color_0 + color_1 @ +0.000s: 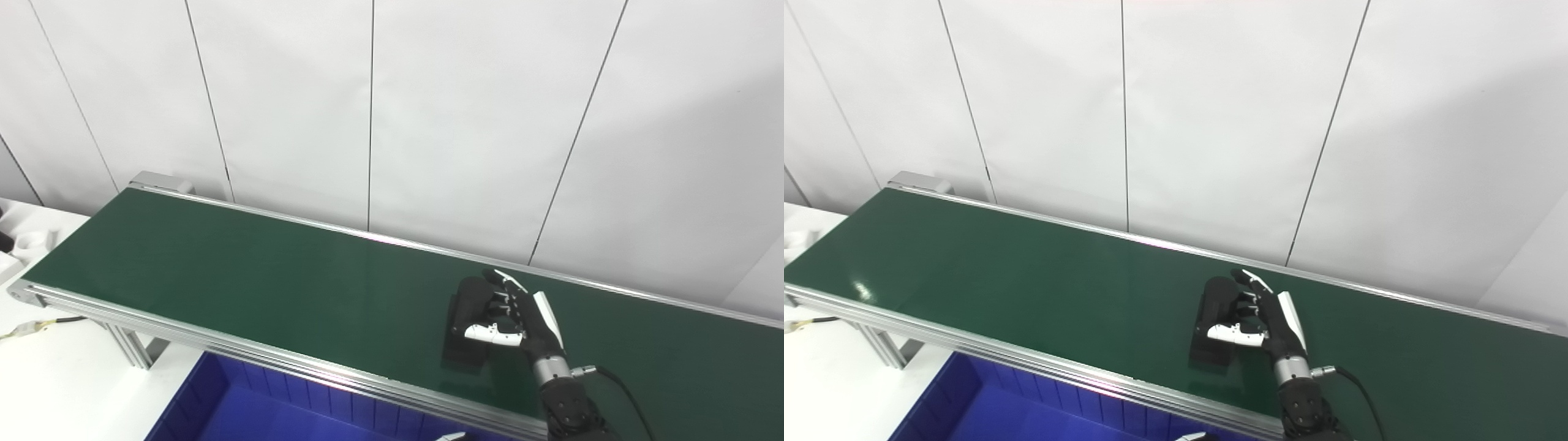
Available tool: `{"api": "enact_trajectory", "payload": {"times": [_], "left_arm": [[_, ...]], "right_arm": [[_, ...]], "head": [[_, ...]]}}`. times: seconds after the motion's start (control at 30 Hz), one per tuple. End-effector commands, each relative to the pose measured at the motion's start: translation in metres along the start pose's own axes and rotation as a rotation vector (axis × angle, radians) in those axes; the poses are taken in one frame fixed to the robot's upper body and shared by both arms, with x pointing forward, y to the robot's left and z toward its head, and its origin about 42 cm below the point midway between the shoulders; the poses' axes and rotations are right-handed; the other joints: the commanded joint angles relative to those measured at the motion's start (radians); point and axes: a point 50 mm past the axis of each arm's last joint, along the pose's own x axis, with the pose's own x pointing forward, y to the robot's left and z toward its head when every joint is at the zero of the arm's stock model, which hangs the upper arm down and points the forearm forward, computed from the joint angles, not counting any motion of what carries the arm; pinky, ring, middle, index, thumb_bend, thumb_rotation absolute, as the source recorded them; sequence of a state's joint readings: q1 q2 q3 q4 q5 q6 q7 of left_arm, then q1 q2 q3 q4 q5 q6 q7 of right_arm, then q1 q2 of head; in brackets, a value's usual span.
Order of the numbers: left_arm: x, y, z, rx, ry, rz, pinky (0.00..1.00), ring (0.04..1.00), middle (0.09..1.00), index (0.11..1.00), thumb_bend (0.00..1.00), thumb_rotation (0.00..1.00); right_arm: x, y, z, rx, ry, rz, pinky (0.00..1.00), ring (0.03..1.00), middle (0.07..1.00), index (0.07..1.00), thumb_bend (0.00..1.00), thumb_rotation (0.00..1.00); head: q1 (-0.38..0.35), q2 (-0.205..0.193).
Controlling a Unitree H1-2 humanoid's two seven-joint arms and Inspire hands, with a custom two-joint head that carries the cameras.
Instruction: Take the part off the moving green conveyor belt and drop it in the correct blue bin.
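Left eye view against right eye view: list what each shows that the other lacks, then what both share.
The left eye view shows more of the white moulded shapes on the table past the belt's left end, and more of the yellow-tipped cable.

The right eye view shows a bright glare spot on the belt's left end, and more wall on the right.

Both share the green conveyor belt, the right hand curled over a flat black part, the blue plastic bin below, and a white fingertip at the bottom edge.

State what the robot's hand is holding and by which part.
The right hand is curled over the far end of a black part on the belt; a firm grasp cannot be told.
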State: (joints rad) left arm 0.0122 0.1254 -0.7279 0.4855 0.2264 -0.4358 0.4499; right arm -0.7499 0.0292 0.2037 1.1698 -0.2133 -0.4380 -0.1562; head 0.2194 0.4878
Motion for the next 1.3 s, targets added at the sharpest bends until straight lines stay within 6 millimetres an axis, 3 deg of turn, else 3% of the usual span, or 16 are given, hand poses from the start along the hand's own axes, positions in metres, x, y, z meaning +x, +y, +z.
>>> {"api": "enact_trajectory", "payload": {"times": [0.0,0.03,0.13,0.53,0.73,1.1,1.27], "left_arm": [[0.008,-0.003,0.013,-0.020,-0.071,-0.005,0.73,0.826,0.864,0.860,0.91,0.48],[0.008,-0.003,0.012,-0.019,-0.072,-0.006,0.73,0.824,0.864,0.860,0.90,0.48],[0.008,-0.003,0.012,-0.014,-0.073,-0.008,0.73,0.826,0.867,0.862,0.91,0.49],[0.007,-0.002,0.012,-0.018,-0.072,-0.010,0.74,0.828,0.868,0.863,0.90,0.48],[0.008,0.000,0.015,-0.033,-0.079,-0.010,0.72,0.827,0.876,0.867,0.90,0.49],[0.006,0.019,0.018,-0.025,-0.102,0.006,0.70,0.817,0.871,0.870,0.89,0.49],[-0.001,0.033,0.016,-0.049,-0.092,0.004,0.74,0.830,0.874,0.866,0.88,0.48]], "right_arm": [[0.018,-0.004,0.032,0.011,-0.103,-0.061,0.40,0.492,0.568,0.586,0.69,0.02],[0.018,-0.004,0.032,0.004,-0.103,-0.069,0.35,0.426,0.496,0.537,0.59,0.01],[0.017,-0.005,0.031,-0.017,-0.108,-0.078,0.33,0.381,0.454,0.502,0.53,0.00],[0.011,-0.013,0.034,-0.016,-0.156,-0.095,0.31,0.370,0.453,0.502,0.53,0.00],[-0.005,-0.029,0.037,-0.007,-0.206,-0.121,0.30,0.362,0.442,0.509,0.53,0.00],[-0.058,-0.061,0.050,0.017,-0.329,-0.179,0.32,0.405,0.479,0.517,0.52,0.00],[-0.087,-0.075,0.052,0.010,-0.351,-0.225,0.32,0.413,0.478,0.512,0.52,0.00]], "head": [[-0.001,0.001],[-0.001,0.001],[-0.002,0.001],[-0.012,0.003],[-0.058,0.035],[-0.225,0.089],[-0.368,0.098]]}}
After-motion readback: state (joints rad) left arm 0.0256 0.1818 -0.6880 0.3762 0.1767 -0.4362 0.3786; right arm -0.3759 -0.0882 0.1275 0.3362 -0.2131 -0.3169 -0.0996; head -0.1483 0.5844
